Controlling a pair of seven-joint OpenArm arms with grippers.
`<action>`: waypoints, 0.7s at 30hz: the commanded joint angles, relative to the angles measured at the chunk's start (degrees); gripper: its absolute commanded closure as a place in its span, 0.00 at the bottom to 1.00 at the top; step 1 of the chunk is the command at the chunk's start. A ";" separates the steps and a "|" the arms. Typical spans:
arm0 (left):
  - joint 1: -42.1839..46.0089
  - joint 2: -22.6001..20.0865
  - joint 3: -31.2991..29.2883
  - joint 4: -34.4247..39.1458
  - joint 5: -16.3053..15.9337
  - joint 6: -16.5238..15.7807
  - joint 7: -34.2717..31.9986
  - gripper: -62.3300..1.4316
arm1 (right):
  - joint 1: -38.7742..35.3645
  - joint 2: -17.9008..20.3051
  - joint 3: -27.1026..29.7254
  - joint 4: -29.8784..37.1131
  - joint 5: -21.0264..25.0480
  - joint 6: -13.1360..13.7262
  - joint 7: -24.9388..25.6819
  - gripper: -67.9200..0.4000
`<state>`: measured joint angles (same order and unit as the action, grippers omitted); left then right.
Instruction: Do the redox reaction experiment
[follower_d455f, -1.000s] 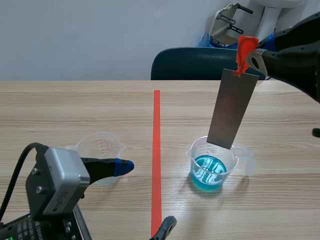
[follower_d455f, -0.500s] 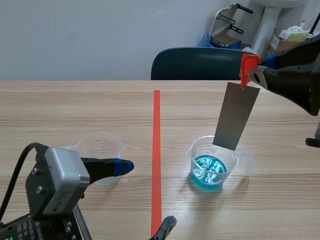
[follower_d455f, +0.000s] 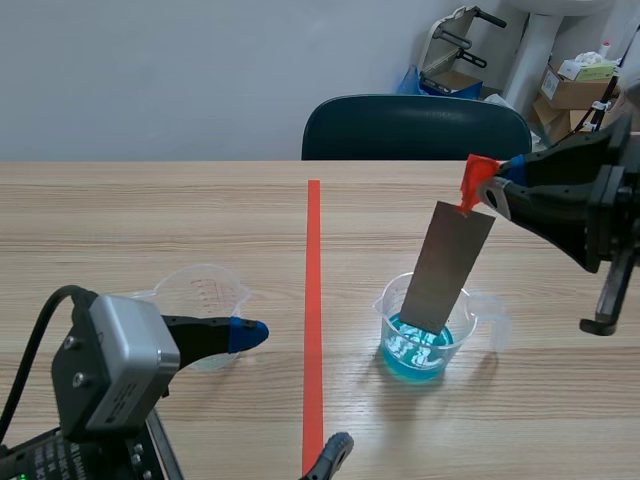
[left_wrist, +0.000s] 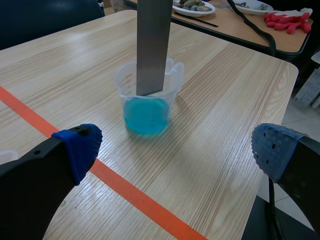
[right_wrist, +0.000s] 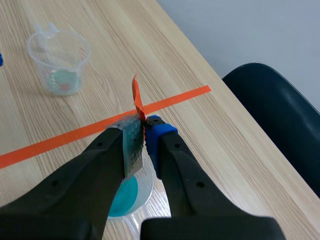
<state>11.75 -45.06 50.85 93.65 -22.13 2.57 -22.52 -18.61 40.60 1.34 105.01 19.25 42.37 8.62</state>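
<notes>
A grey metal strip (follower_d455f: 448, 265) with an orange tab (follower_d455f: 476, 180) at its top hangs tilted from my right gripper (follower_d455f: 487, 197), which is shut on its upper end. Its lower end sits inside the clear beaker of blue liquid (follower_d455f: 428, 335), right of the red tape line. In the right wrist view the strip (right_wrist: 132, 147) is pinched between the pads, above the blue beaker (right_wrist: 129, 194). An empty clear beaker (follower_d455f: 200, 298) stands left of the line. My left gripper (follower_d455f: 290, 392) is open low beside it; ahead of it stand the blue beaker (left_wrist: 149, 100) and the strip (left_wrist: 152, 45).
A dark blue chair (follower_d455f: 415, 125) stands behind the table's far edge. Cardboard boxes (follower_d455f: 578, 85) sit at the back right. In the left wrist view the table's corner (left_wrist: 287, 75) lies just beyond the blue beaker, with another table (left_wrist: 240, 20) holding plates past it.
My right gripper has come down and a little left with the strip. The strip's lower end, earlier just above the beaker's rim, now sits inside the beaker. The left arm has not moved.
</notes>
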 joint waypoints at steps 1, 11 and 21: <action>-0.02 0.42 -0.20 1.05 0.11 -0.13 -0.61 0.00 | 1.22 -0.98 -0.39 -0.44 -1.07 0.35 1.73 0.98; -0.04 0.42 -0.20 1.05 0.11 -0.13 -0.63 0.00 | 4.13 -3.21 -6.10 -8.35 -11.02 -2.56 9.70 0.98; -0.04 0.42 -0.20 1.05 0.11 -0.13 -0.61 0.00 | 6.43 -3.21 -9.62 -13.60 -14.82 -5.55 12.76 0.98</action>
<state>11.75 -45.06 50.85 93.65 -22.13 2.57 -22.48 -12.60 36.95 -8.64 90.85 4.27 36.64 21.15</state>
